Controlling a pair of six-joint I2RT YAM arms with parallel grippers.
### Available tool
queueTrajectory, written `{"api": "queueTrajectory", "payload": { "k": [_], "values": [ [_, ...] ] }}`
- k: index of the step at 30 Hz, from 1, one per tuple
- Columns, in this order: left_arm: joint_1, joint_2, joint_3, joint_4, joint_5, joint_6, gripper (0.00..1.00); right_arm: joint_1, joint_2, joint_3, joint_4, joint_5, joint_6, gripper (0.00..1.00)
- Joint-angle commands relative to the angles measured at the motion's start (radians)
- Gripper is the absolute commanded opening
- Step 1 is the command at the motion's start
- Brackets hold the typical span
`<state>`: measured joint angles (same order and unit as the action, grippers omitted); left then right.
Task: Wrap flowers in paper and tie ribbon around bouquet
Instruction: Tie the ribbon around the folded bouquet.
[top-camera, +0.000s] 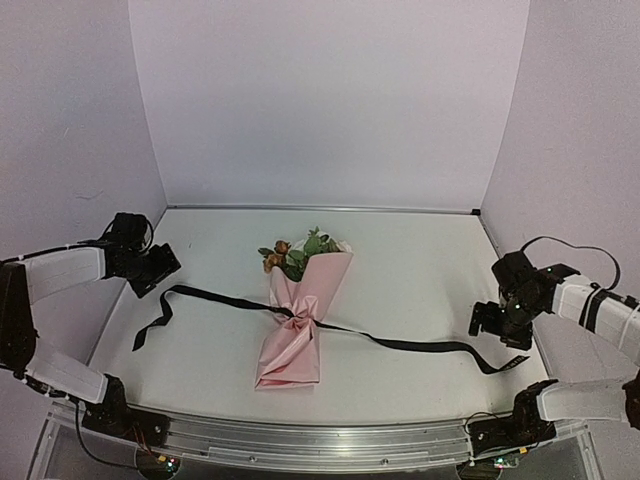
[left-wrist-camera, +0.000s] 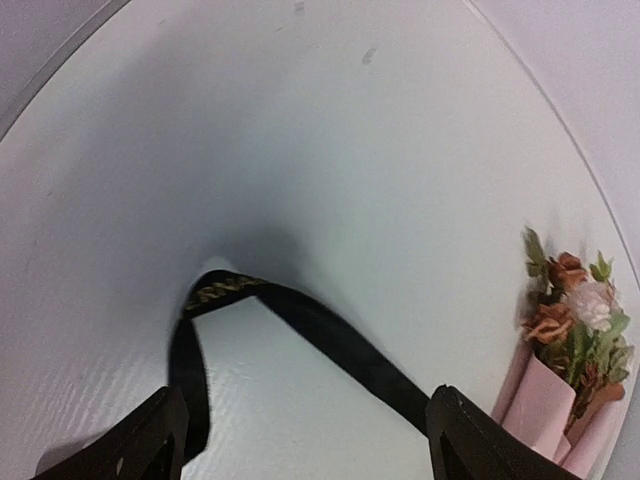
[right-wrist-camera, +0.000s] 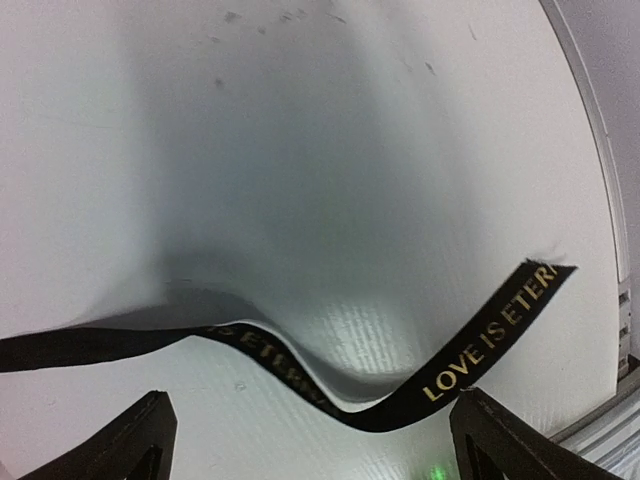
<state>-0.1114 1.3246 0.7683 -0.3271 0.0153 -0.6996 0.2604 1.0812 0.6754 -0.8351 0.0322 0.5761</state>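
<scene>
Now: bouquet tied, both jaws wide

Mid-desk (top-camera: 430, 255), the bouquet (top-camera: 296, 335) lies flat with its flowers (top-camera: 297, 252) toward the back wall. The ribbon (top-camera: 215, 296) is cinched about its middle, with tails trailing left and right. Left jaws stand wide over the left tail's bend. Right jaws stand wide above the right tail's end. Neither grips anything.

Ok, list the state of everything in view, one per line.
bouquet: wrapped, lying flat.
flowers: heads poking out of the bouquet's wide end.
ribbon: cinched about the bouquet's middle, both ends trailing loose.
left gripper: open, holding nothing.
right gripper: open, holding nothing.
</scene>
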Motion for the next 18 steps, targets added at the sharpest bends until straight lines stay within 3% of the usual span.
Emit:
{"api": "queueTrajectory", "payload": {
  "k": [1, 3, 9, 13, 18],
  "values": [
    [-0.169, -0.046, 0.088, 0.011, -0.054, 0.112, 0.87, 0.036, 0.064, 0.102, 0.051, -0.107, 0.079, 0.98],
    [-0.255, -0.015, 0.104, 0.050, -0.028, 0.139, 0.86, 0.082, 0.096, 0.155, 0.061, -0.131, 0.090, 0.98],
    [-0.382, 0.139, 0.169, 0.121, 0.109, 0.203, 0.76, 0.363, 0.276, 0.435, -0.028, 0.043, -0.047, 0.98],
    [-0.476, 0.315, 0.268, 0.114, 0.132, 0.231, 0.68, 0.449, 0.422, 0.597, -0.051, 0.062, -0.061, 0.98],
    [-0.575, 0.451, 0.365, 0.112, 0.095, 0.261, 0.73, 0.480, 0.473, 0.636, -0.038, 0.100, 0.002, 0.98]
  ]
}}
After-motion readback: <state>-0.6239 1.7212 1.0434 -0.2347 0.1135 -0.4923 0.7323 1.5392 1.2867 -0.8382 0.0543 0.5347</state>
